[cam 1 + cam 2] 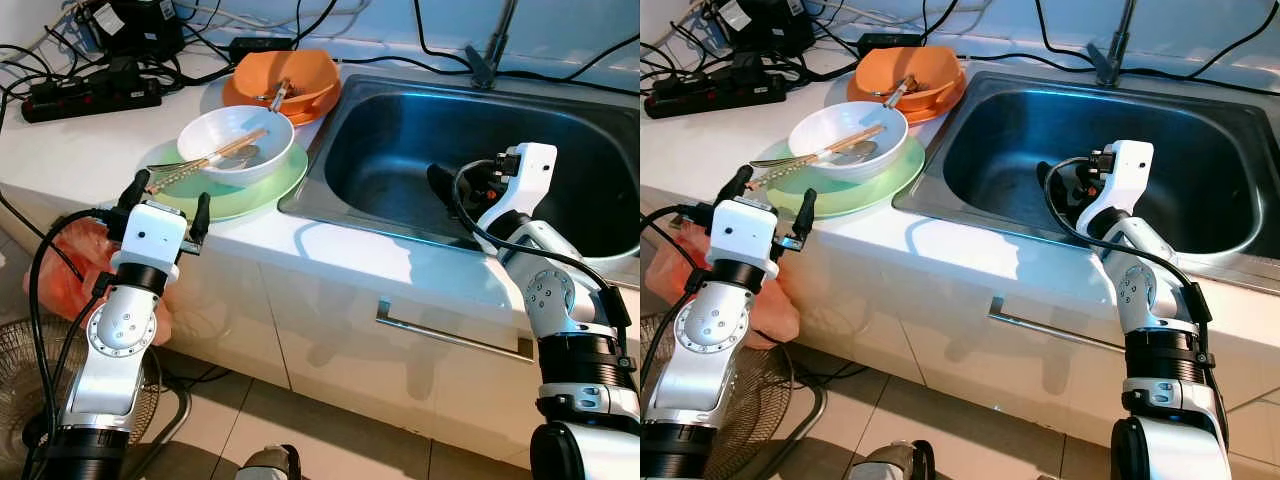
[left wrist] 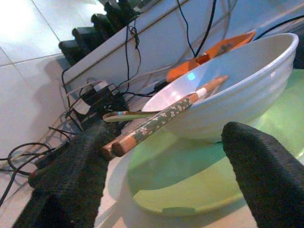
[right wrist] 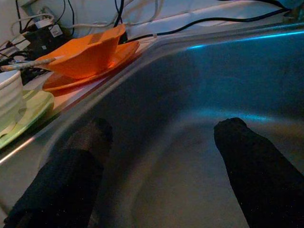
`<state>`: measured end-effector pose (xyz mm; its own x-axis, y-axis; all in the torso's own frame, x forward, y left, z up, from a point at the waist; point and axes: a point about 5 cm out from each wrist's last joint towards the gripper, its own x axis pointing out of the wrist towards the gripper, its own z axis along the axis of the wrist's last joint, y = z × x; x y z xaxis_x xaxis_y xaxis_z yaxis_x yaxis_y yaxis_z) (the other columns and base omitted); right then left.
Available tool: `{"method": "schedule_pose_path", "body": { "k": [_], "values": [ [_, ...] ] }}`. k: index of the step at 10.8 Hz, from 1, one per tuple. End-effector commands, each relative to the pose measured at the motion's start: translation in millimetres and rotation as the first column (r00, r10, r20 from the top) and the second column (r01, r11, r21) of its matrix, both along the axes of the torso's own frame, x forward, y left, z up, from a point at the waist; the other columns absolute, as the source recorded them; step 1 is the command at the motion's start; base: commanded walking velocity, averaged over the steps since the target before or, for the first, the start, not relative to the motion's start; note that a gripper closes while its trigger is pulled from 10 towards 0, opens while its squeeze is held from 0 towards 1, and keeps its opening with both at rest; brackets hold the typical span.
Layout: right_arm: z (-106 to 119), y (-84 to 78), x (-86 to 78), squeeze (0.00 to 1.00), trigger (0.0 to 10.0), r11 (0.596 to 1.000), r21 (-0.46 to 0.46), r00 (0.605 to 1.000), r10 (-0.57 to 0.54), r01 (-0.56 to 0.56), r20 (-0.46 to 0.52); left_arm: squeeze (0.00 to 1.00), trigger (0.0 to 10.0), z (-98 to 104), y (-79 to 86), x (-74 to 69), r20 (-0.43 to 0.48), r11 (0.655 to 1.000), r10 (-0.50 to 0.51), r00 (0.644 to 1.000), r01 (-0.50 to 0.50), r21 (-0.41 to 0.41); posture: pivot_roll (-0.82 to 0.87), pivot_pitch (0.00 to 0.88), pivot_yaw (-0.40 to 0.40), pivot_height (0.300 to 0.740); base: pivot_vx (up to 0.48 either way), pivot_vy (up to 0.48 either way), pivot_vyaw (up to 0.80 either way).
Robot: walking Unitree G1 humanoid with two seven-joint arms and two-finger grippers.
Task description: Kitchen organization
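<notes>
A white bowl [image 1: 236, 140] holding patterned chopsticks [image 1: 205, 160] and a spoon stands on a green plate [image 1: 250, 195] on the counter, left of the steel sink [image 1: 560, 160]. Behind it an orange bowl [image 1: 285, 80] rests on an orange plate. My left gripper [image 1: 168, 198] is open at the counter's front edge, just short of the green plate. In the left wrist view the chopstick ends [image 2: 118, 145] stick out between its fingers [image 2: 266, 175]. My right gripper [image 3: 161, 130] is open and held level just above the sink basin with nothing between its fingers.
Power strips and tangled cables [image 1: 90, 95] crowd the back left of the counter. The faucet base [image 1: 485, 65] stands behind the sink. A red plastic bag [image 1: 75, 270] and a fan [image 1: 20, 370] sit on the floor at left. A drawer handle [image 1: 450, 335] runs below the counter.
</notes>
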<state>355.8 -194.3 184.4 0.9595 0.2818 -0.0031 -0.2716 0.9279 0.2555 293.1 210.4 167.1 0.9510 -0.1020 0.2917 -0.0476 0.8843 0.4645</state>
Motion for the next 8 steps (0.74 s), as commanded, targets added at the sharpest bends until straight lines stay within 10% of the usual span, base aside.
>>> {"method": "schedule_pose_path", "body": {
  "k": [1, 3, 8],
  "values": [
    [1, -1.8, -1.1, 0.00, 10.0, 1.000, 0.007, 1.000, -0.005, 0.005, -0.001, 0.00, 0.0, 1, 0.3, 1.8, -0.001, 1.000, -0.015, 1.000, 0.015, 0.008, 0.09, 0.088, 0.061, 0.740, 0.000, 0.000, 0.00],
    [1, -1.2, -1.1, 0.00, 10.0, 1.000, 0.005, 1.000, -0.003, 0.003, -0.001, 0.00, 10.0, 0, -0.7, 3.0, -0.007, 1.000, -0.024, 1.000, 0.025, 0.013, 0.09, 0.087, 0.062, 0.740, 0.000, 0.000, 0.00],
    [0, -0.5, -2.5, 0.00, 10.0, 1.000, 0.004, 1.000, 0.001, -0.001, -0.002, 0.00, 10.0, 10, -5.7, 4.1, 0.044, 0.995, -0.065, 0.997, 0.061, 0.081, 0.09, 0.089, 0.062, 0.740, 0.000, 0.000, 0.00]
  ]
}}
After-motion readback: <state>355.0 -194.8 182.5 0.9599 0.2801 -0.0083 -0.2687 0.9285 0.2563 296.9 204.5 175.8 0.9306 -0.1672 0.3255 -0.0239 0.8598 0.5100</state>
